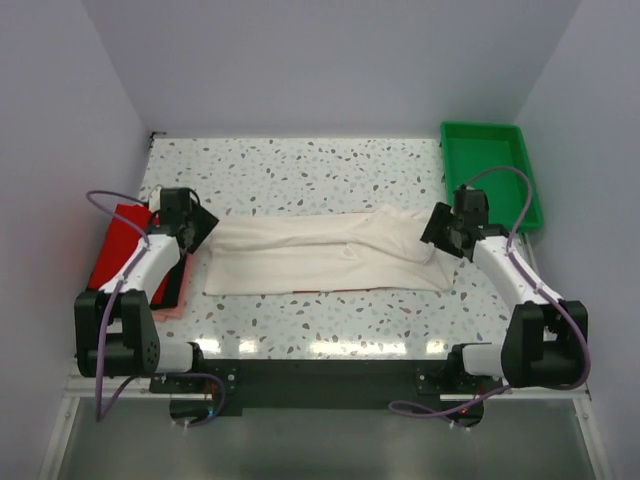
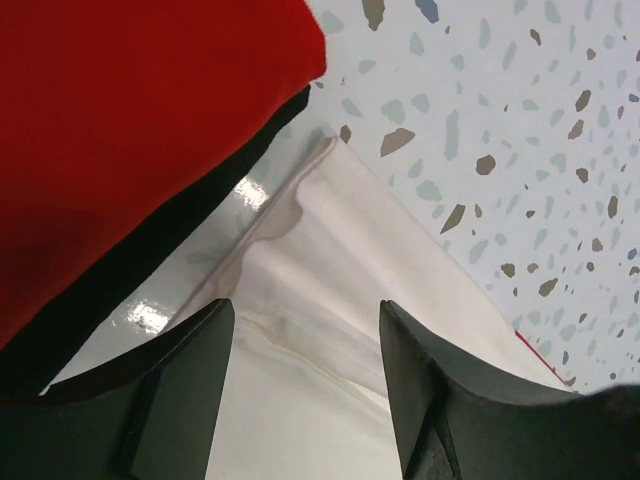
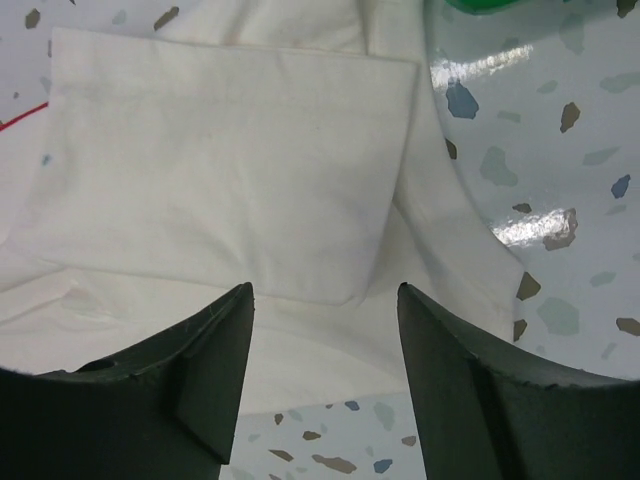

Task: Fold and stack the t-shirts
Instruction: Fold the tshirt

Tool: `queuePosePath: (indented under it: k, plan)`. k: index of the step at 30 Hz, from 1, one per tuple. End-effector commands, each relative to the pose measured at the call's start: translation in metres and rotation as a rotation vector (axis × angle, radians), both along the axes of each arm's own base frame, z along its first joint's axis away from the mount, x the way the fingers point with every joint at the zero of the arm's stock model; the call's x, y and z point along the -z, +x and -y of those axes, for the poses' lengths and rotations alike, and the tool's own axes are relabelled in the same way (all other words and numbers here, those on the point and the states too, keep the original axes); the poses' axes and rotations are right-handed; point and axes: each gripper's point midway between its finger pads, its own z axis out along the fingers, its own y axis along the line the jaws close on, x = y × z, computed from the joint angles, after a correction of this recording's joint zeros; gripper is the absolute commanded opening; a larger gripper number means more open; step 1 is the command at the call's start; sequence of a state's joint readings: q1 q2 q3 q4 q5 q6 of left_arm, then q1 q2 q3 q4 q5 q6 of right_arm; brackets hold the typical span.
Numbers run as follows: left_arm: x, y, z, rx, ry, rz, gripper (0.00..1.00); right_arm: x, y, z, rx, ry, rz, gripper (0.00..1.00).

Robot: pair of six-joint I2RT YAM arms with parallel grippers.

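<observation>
A cream-white t-shirt [image 1: 320, 255] lies folded into a long band across the middle of the table, a thin red edge showing along its near side. My left gripper [image 1: 197, 228] hovers over its left end, open, with cream cloth [image 2: 300, 280] below the gap and nothing pinched. My right gripper [image 1: 441, 233] is over the right end, also open above a folded sleeve [image 3: 230, 160]. A bright red t-shirt [image 1: 118, 250] rests on a darker one [image 2: 130, 270] at the table's left edge. In the wrist views the left gripper [image 2: 307, 335] and right gripper [image 3: 325, 305] both stand spread.
A green plastic tray [image 1: 490, 170] stands at the back right corner. A pinkish cloth edge [image 1: 170, 308] peeks out under the red stack. White walls close in the speckled table [image 1: 300, 165] on three sides.
</observation>
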State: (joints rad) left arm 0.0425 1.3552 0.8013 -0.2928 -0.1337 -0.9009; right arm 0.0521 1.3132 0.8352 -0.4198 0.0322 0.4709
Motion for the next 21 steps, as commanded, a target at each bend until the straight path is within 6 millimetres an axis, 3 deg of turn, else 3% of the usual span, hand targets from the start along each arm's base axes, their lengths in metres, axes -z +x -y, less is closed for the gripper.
queuePosePath:
  k: [1,2,3,5,6,8,9,11,12,13,18,21]
  plan:
    - [-0.021,0.023,0.013,0.072,-0.007,0.058,0.65,-0.041,0.028,-0.005,-0.018,0.005,0.109,0.64]
    - [-0.030,0.033,0.017,0.087,0.000,0.075,0.64,-0.033,0.034,-0.008,-0.032,0.003,0.086,0.64]
    - [-0.018,0.035,0.028,0.113,0.008,0.031,0.64,-0.032,0.039,-0.012,-0.042,0.003,0.078,0.65]
    - [-0.023,0.049,0.043,0.150,0.014,0.035,0.62,-0.029,0.058,-0.022,-0.067,-0.003,0.082,0.65]
    - [-0.010,0.051,0.046,0.156,0.018,-0.008,0.61,-0.028,0.063,-0.026,-0.079,-0.003,0.082,0.65]
    - [-0.008,0.060,0.056,0.178,0.020,-0.012,0.60,-0.035,0.081,-0.034,-0.097,-0.025,0.112,0.65]
    - [0.003,0.062,0.059,0.185,0.020,-0.040,0.58,-0.023,0.087,-0.037,-0.106,-0.036,0.086,0.66]
    - [0.007,0.065,0.068,0.205,0.013,-0.046,0.57,-0.032,0.104,-0.048,-0.129,-0.043,0.114,0.66]
    - [0.013,0.066,0.071,0.213,0.009,-0.055,0.57,-0.022,0.110,-0.052,-0.135,-0.054,0.097,0.66]
    - [0.015,0.066,0.073,0.222,0.005,-0.058,0.57,-0.030,0.120,-0.061,-0.153,-0.061,0.119,0.66]
    - [0.028,0.061,0.083,0.251,0.007,-0.084,0.57,-0.025,0.146,-0.075,-0.189,-0.141,0.138,0.66]
    - [0.036,0.056,0.084,0.256,0.011,-0.105,0.56,-0.014,0.159,-0.080,-0.198,-0.170,0.119,0.66]
